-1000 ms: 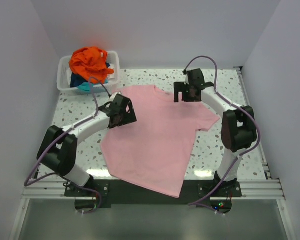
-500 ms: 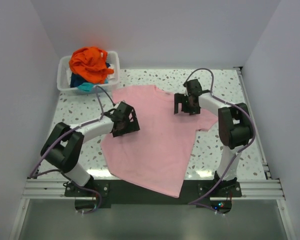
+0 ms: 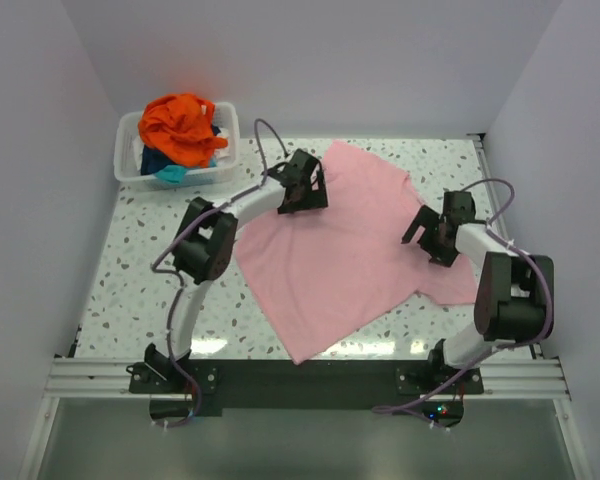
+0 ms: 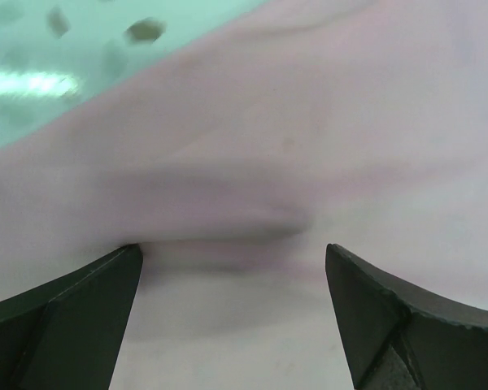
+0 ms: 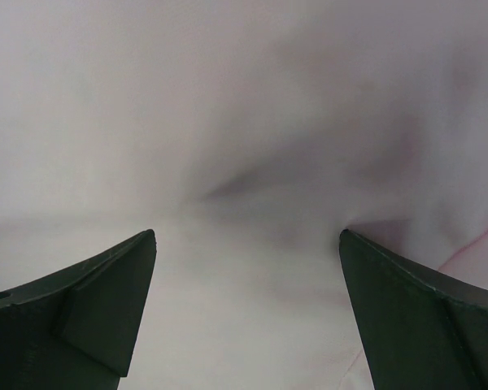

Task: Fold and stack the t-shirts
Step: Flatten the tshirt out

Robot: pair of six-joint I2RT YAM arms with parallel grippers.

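My left claw (image 4: pixel 232 260) and right claw (image 5: pixel 248 244) both stand wide, fingertips down on the pink t-shirt (image 3: pixel 350 240). The shirt fills each wrist view in a blur and lies crooked across the counter (image 3: pixel 130 260), reaching toward its right edge. At the far left corner, the white bin (image 3: pixel 126 150) holds an orange t-shirt (image 3: pixel 180 120) heaped over teal cloth (image 3: pixel 168 172) that is mostly buried.

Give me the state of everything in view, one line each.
Pink shirt: unfolded, spread out flat, lightly wrinkled.
Orange shirt: crumpled, heaped on top in the bin.
Teal shirt: crumpled, in the bin under the orange one.
Bin: upright, holding shirts.
Left gripper: open, fingers down on the pink shirt.
Right gripper: open, fingers down on the pink shirt.
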